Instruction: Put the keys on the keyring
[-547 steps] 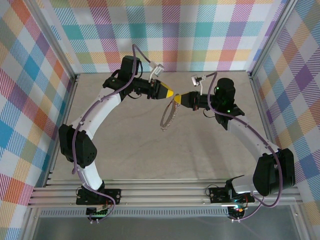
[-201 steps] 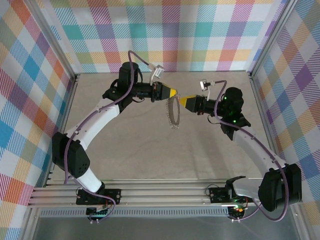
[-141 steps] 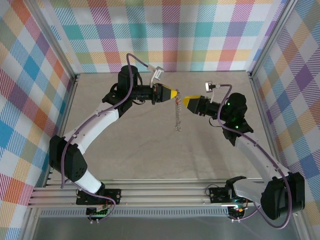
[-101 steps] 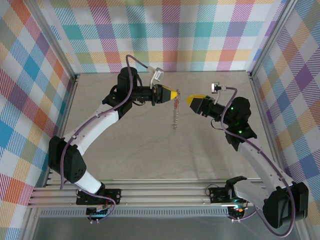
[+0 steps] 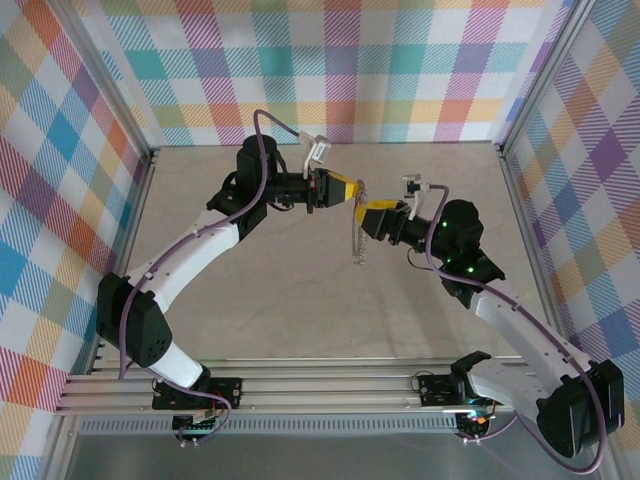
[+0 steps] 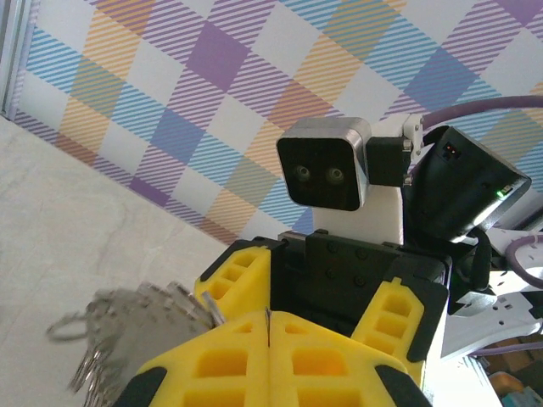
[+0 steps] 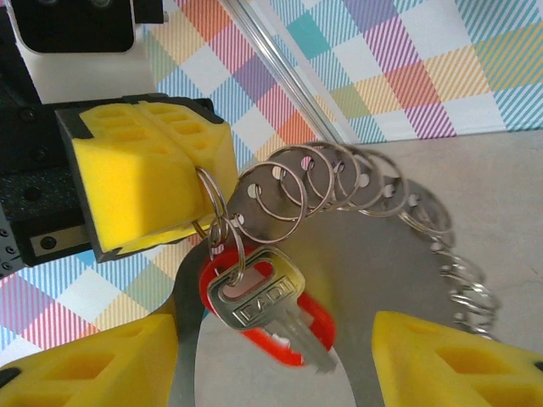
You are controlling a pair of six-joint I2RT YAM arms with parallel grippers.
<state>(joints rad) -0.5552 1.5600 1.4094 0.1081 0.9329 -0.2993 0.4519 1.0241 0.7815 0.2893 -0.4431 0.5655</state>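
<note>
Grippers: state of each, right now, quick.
Left gripper: closed on the keyring.
Right gripper: open, fingers either side of the hanging key, not gripping it.

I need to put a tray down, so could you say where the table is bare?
The table is bare from the near rail to its middle. Back centre is crowded: the left gripper and right gripper meet at the hanging keyring.
</note>
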